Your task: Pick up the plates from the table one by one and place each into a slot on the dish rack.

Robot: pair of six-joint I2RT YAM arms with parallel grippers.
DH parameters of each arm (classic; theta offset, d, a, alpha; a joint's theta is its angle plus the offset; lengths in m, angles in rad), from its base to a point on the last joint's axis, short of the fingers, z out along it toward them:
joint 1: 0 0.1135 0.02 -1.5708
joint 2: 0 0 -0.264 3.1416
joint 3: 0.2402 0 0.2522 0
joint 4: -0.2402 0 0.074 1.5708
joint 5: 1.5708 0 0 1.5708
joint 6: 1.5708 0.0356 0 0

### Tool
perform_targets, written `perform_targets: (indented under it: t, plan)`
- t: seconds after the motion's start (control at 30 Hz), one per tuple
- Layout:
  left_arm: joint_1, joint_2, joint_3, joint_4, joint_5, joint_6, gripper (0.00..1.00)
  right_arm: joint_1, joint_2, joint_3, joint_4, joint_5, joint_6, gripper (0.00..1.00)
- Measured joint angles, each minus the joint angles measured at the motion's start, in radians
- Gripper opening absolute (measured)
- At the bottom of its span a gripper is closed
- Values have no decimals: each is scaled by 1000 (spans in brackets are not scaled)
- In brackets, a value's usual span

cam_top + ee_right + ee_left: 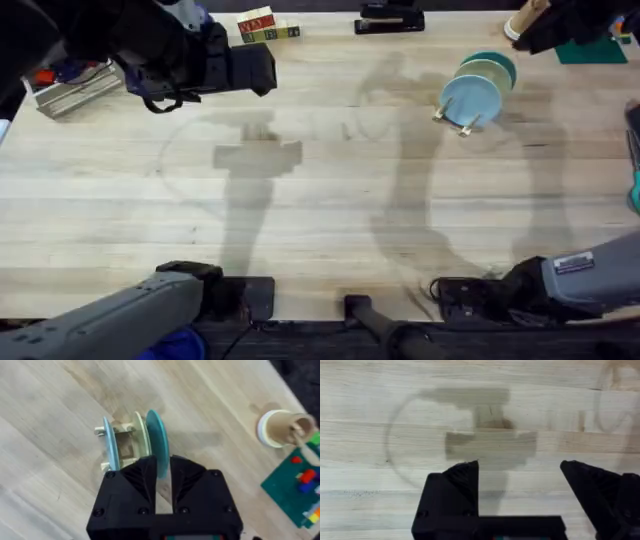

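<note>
The small wooden dish rack (452, 115) stands at the back right of the table (320, 220), and three plates stand on edge in its slots: a light blue one (470, 100) in front, a cream one (488, 75) in the middle and a teal one (503, 62) behind. The right wrist view has the same rack (122, 440) with the light blue (110, 445), cream (141, 435) and teal (156, 435) plates. My right gripper (163, 477) hangs well above them, fingers together but for a thin slit, holding nothing. My left gripper (520, 480) is open over bare wood, raised at the back left (262, 68).
A cardboard roll (515, 27) and a green board with small blocks (590, 48) lie at the back right corner. Coloured blocks (262, 27) and a black device (390, 18) sit along the back edge. A metal tray (70, 88) lies at the far left.
</note>
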Motion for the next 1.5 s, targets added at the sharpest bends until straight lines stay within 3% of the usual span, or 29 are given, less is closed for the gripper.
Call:
perform_targets:
  t: [0.47,0.5,0.63,0.7,1.07,1.23,1.5]
  plan:
    - [0,0,0,0,0,0,995,0,-94,10,-16,21,0,250]
    - [0,0,0,0,0,0,994,0,-94,10,-18,24,3,334]
    - [0,0,0,0,0,0,995,0,-94,10,-18,30,3,893]
    - [0,0,0,0,0,0,994,0,-94,10,-18,32,0,988]
    - [0,0,0,0,0,0,993,0,-104,10,-22,34,0,994]
    - [0,0,0,0,0,0,994,0,-182,10,-21,34,13,995]
    - [0,0,0,0,0,0,994,0,-317,13,-20,33,241,995]
